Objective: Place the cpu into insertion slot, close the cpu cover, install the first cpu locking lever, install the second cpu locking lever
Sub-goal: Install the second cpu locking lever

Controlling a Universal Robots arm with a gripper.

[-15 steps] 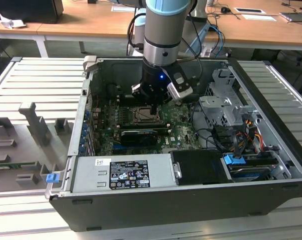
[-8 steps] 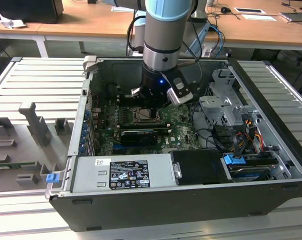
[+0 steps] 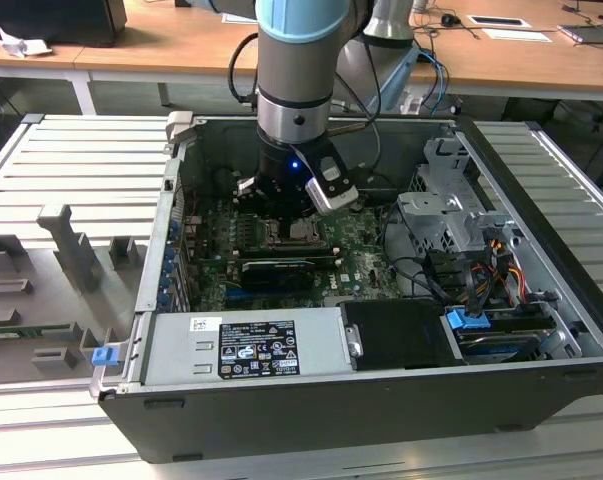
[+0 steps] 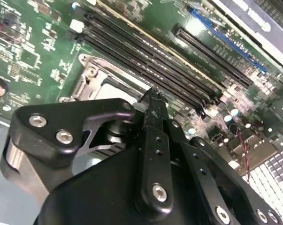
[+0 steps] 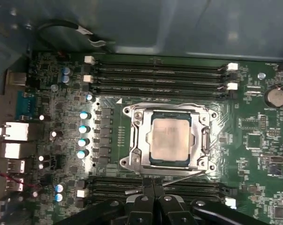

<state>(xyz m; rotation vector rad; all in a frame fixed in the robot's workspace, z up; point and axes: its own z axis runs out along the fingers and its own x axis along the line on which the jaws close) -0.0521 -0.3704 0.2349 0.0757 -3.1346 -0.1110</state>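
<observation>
In the first wrist view the cpu (image 5: pixel 172 140) lies flat in the insertion slot (image 5: pixel 210 164). The silvery cpu cover (image 5: pixel 137 140) is down around it, and the chip's face shows through the window. A thin metal locking lever (image 5: pixel 186 176) runs slanted along the slot's edge nearest my gripper (image 5: pixel 153 186). The two black fingertips are pressed together, shut, right at the lever's end, with nothing between them. In the second wrist view the gripper (image 4: pixel 150 99) hovers just over the slot's frame (image 4: pixel 90 75). In the exterior view the gripper (image 3: pixel 286 212) is low inside the case beside the slot (image 3: pixel 304 233).
Long black memory slots (image 5: pixel 160 75) flank the socket on two sides. A dark expansion card (image 3: pixel 278 272), the grey power supply (image 3: pixel 246 345), a drive cage (image 3: pixel 451 215) and loose cables (image 3: pixel 421 275) crowd the open case (image 3: pixel 541 290). Grey fixtures (image 3: pixel 66 245) stand outside.
</observation>
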